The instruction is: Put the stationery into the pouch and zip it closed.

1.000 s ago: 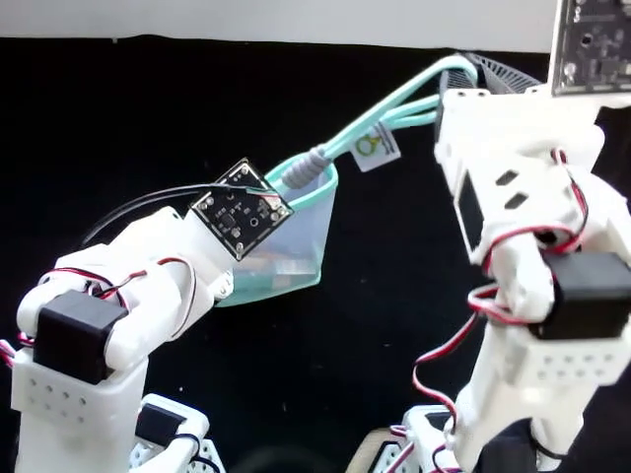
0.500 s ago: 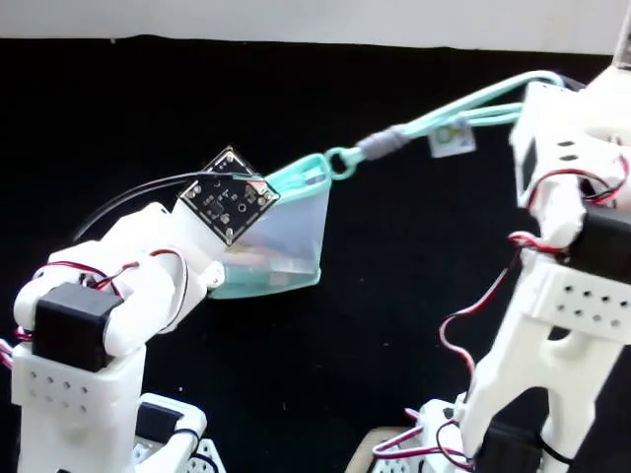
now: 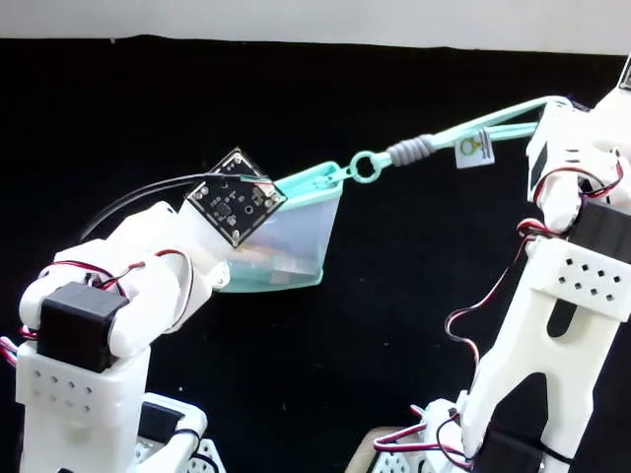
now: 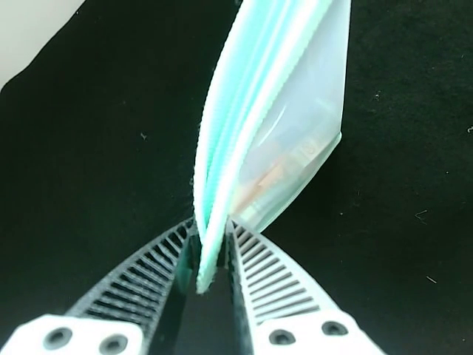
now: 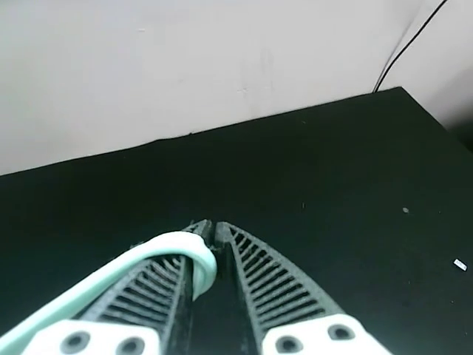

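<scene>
Pouch (image 4: pixel 295 133) in left end effector (image 4: pixel 212 225), strap (image 5: pixel 148 255) seemingly in right end effector (image 5: pixel 213 228).

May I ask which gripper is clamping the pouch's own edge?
The left gripper: it pinches the ribbed edge of the translucent mint-green pouch; the right gripper holds its looped cord.

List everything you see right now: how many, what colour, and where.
pouch: one, clear with mint zip edge, held above the table
stationery: count unclear, pinkish, inside the pouch
strap: one, mint, from the pouch's zip end to the right gripper
tag: one, white, on the strap
table: one, black, below
wall: one, white, behind the table
left gripper: one, black, shut on the pouch's edge
right gripper: one, black, shut on the strap
</scene>
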Controlling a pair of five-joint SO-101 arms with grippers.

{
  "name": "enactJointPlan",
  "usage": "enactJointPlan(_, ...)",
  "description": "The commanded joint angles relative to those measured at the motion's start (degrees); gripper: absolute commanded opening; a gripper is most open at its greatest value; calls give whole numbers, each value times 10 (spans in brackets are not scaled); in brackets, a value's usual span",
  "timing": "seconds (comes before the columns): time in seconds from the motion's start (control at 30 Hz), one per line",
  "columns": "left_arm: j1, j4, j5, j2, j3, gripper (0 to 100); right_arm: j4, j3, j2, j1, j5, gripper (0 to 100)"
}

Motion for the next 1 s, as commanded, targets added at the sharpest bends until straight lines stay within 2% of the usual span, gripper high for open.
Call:
enactJointPlan(0.0,-19,11,7,6,10,7,4,-9,-12,45,-2,27)
enactJointPlan(0.07,-19,11,7,6,10,7,53,-15,-14,19,-2,105)
enactJointPlan(0.13,-19,8,7,6,10,7,131,-19,-23,-23,2,230)
enactJointPlan(0.2,-19,8,7,6,9,7,232,-7,-29,-94,3,353)
enactJointPlan(0.27,-18,6,7,6,7,7,321,15,-29,-175,26,430)
enactJointPlan(0.4,-18,-29,9,7,7,7,369,77,-32,-307,42,443)
enactJointPlan(0.53,-16,-71,35,10,7,7,367,99,-32,-370,25,443)
enactJointPlan(0.83,-15,-142,93,11,5,7,372,47,-34,-393,21,443)
enactJointPlan(0.97,8,-224,125,12,23,11,371,6,-57,-393,14,443)
